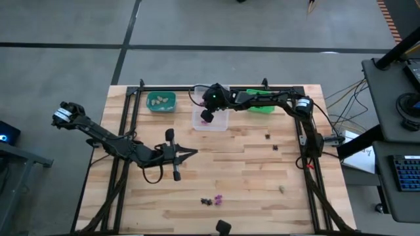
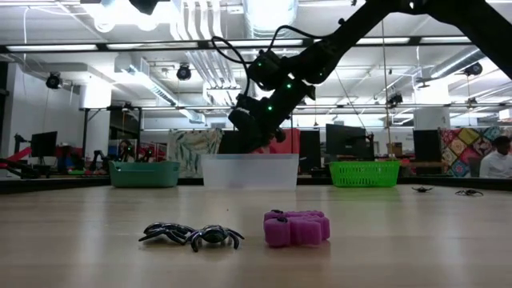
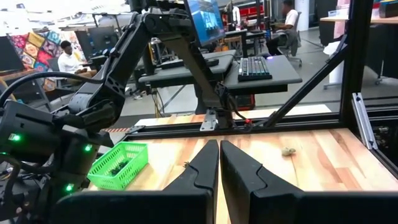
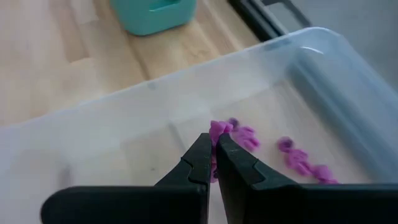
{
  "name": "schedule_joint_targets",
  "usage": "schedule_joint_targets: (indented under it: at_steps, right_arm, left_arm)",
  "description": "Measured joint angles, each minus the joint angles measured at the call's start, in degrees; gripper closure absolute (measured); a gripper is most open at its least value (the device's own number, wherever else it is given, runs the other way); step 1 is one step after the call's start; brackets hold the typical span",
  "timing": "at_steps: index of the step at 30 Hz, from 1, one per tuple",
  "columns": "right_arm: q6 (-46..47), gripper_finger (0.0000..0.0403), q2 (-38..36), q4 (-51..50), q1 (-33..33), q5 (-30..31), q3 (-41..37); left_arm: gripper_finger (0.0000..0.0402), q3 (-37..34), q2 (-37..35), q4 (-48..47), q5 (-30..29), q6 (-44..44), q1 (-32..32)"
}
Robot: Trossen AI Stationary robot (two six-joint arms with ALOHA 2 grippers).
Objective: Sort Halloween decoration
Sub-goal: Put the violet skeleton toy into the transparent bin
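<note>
— Where was the right tool (image 4: 213,144) seen?

— Above the clear bin (image 1: 211,122), its fingers pinched on a purple trinket (image 4: 217,129); more purple trinkets (image 4: 301,158) lay inside.

— And the left tool (image 3: 219,155)?

— Pressed together, held over the bench (image 1: 249,170). Black spiders (image 2: 192,234) and a purple piece (image 2: 297,227) were left near the front edge.

Small purple plastic trinkets (image 4: 298,158) lie scattered on the floor of the clear plastic bin (image 4: 323,68), and one purple piece (image 4: 217,130) sits at the tips of the right gripper (image 4: 212,144). On the wooden table, a chunky purple trinket (image 2: 297,227) rests just beside two glossy black plastic spiders (image 2: 192,234) that touch each other. Pale beige trinkets (image 1: 159,100) fill the teal plastic bin (image 1: 172,105); another beige piece (image 1: 281,189) lies alone near the table's right side.
</note>
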Motion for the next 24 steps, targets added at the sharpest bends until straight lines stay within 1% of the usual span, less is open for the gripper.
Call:
schedule_joint_targets:
  at_steps: [2, 13, 15, 18, 24]
  right_arm:
    - [0.0, 0.0390, 0.0, 0.0, 0.0, -1.6, 0.0]
    - [-0.2, 0.0389, -0.1, -1.9, 0.0, -1.6, 0.0]
    - [-0.2, 0.0384, -0.2, -2.3, 0.0, -1.6, 0.0]
    - [1.4, 0.0356, -0.2, -3.1, 0.0, -1.6, 0.0]
    - [2.0, 0.0269, -0.2, -2.9, 0.0, -1.6, 0.0]
  left_arm:
    - [0.0402, 0.0, 0.0, 0.0, 0.0, 0.0, 0.0]
    - [0.0402, 0.0, 0.9, 0.0, 0.0, 0.0, 0.0]
    - [0.0402, 0.0, 0.9, 0.0, 0.0, 0.0, 0.0]
    - [0.0402, 0.0, 0.9, 0.1, 0.0, 0.0, 0.0]
    - [0.0402, 0.0, 0.9, 0.1, -0.1, 0.0, 0.0]
